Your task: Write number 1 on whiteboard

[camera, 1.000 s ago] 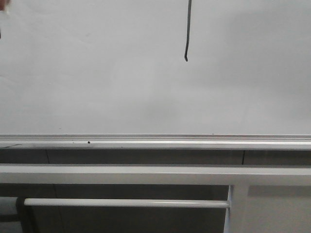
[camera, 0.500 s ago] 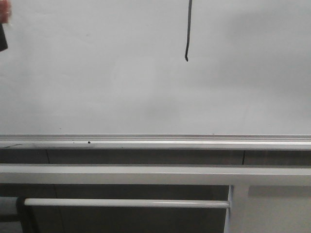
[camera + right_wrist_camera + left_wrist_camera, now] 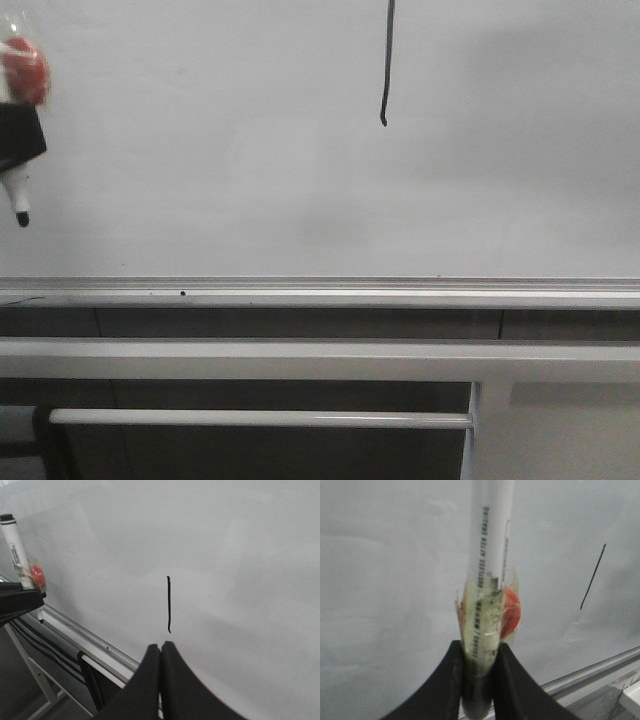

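The left gripper [image 3: 479,652], with its black curved fingers [image 3: 451,675], is clamped on a white cylindrical marker pen [image 3: 490,545] wrapped near the grip in clear tape with a red-orange patch. In the front view it enters at the far left edge, the marker pen [image 3: 20,195] pointing its black tip downward, in front of the board; whether the tip touches the surface cannot be told. From the right wrist view the left gripper [image 3: 20,602] appears at the side, holding the pen upright with its capped end up.

The right gripper [image 3: 161,652] has its two black fingers pressed together with nothing between them, facing the board.

The number 1 [image 3: 386,60], a thin black near-vertical marker stroke with a slight hook at its lower end, sits high on the board, right of centre in the front view and well apart from the pen at the left. In the right wrist view the stroke [image 3: 169,604] lies just beyond the closed fingertips.

The whiteboard [image 3: 250,180], a large smooth pale grey-white panel, fills most of every view. A silver aluminium rail [image 3: 320,292] runs along its lower edge, and white metal bars [image 3: 260,418] of the stand cross below it.
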Available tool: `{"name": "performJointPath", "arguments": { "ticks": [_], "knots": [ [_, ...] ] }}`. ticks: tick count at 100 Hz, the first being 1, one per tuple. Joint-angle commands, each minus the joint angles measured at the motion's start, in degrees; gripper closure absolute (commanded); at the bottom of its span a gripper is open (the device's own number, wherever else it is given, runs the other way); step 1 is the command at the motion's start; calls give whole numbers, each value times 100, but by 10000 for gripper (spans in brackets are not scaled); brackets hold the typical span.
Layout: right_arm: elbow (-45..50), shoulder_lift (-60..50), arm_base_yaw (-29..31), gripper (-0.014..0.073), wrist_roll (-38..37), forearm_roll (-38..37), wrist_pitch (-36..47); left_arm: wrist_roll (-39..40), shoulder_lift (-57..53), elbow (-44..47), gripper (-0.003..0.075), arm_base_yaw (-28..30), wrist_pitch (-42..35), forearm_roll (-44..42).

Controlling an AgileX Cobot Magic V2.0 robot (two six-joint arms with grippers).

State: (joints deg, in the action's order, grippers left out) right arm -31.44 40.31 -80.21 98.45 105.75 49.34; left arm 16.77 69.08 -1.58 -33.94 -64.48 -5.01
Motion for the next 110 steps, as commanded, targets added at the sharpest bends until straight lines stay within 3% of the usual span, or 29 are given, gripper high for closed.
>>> {"name": "performJointPath", "arguments": {
  "ticks": [1,19,40,55,110],
  "knots": [
    [-129,-20,28,657,56,-312,-72,-86,144,-54,741,-153,-990,241],
    [-129,-20,28,657,56,-312,-72,-311,653,-129,741,-684,-1472,501],
    [-129,-20,28,657,56,-296,-72,-584,1174,-415,741,-1368,-1473,890],
    [-129,-20,28,657,56,-261,-72,-992,1236,-638,741,-1792,-1473,1643],
    [-118,-20,28,657,56,-261,-72,-1209,1524,-1069,741,-1887,-1473,2294]
  ]
}}
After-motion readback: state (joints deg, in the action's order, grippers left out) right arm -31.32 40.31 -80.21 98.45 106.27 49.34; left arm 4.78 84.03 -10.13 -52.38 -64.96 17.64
